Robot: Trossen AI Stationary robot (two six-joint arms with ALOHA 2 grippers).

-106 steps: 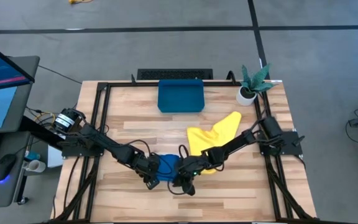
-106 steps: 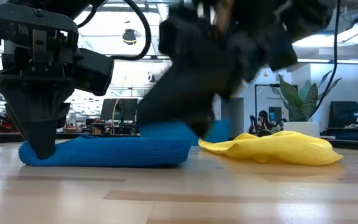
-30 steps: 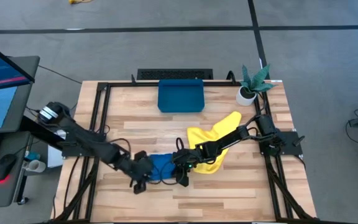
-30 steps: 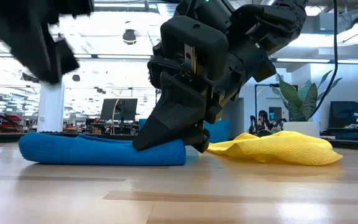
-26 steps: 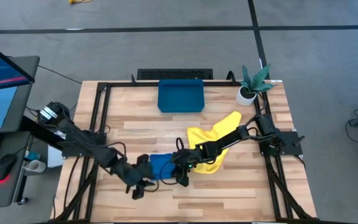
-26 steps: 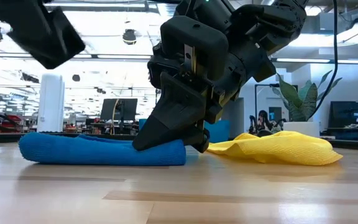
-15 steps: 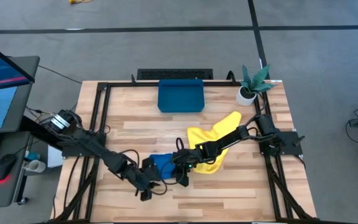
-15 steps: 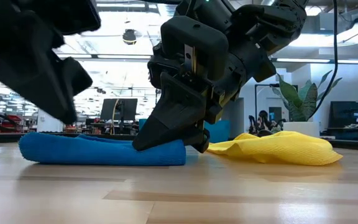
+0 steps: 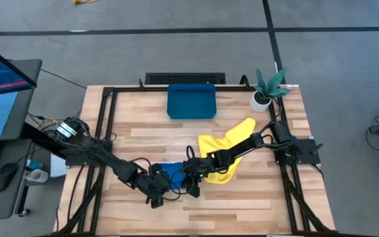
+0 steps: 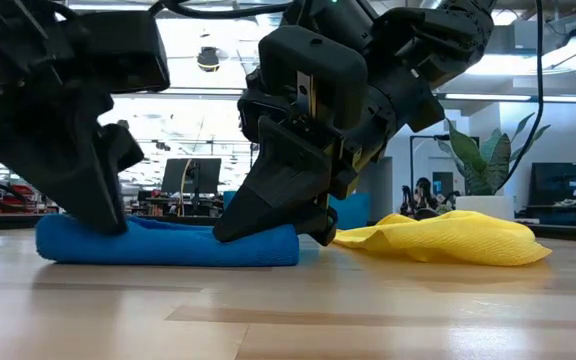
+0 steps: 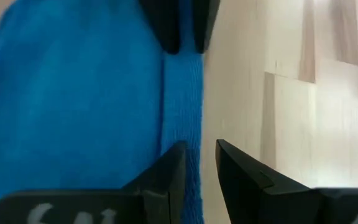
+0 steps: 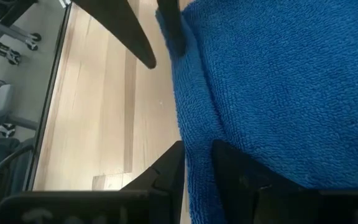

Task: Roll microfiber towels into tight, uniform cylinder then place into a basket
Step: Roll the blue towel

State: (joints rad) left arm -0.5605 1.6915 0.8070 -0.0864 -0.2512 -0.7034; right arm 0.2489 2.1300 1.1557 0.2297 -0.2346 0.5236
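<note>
The blue towel (image 9: 171,174) lies folded into a flat, thick band on the table (image 9: 242,197), seen edge-on in the low view (image 10: 178,246). My left gripper (image 9: 155,195) is down at its near left end (image 10: 108,226), part open around the edge. My right gripper (image 9: 193,189) is shut on the near right end (image 10: 268,234). The yellow towel (image 9: 226,146) lies crumpled and spread to the right of the blue one, partly under my right arm. The basket (image 9: 191,101) stands at the far edge, apart from both. My left gripper has the blue towel's near edge (image 11: 194,155) between its two fingers (image 11: 169,174), at the band's left end. It comes slanting down from the table's left. The towel lies flat on the wood. My right gripper pinches the same near edge (image 12: 197,146) at the band's right end between its two fingers (image 12: 166,177). It comes slanting down from the right and far side. That end of the towel rests on the table.
A small white pot with a green plant (image 9: 266,89) stands at the far right corner. Black frame rails (image 9: 104,131) run along the table's sides. Bare wood shows in front of the towel and between it and the basket.
My left gripper has come down from above the table's near left and moved right onto the blue towel's left end. The towel's left end has shifted slightly to the right. My right gripper has come down onto the right end.
</note>
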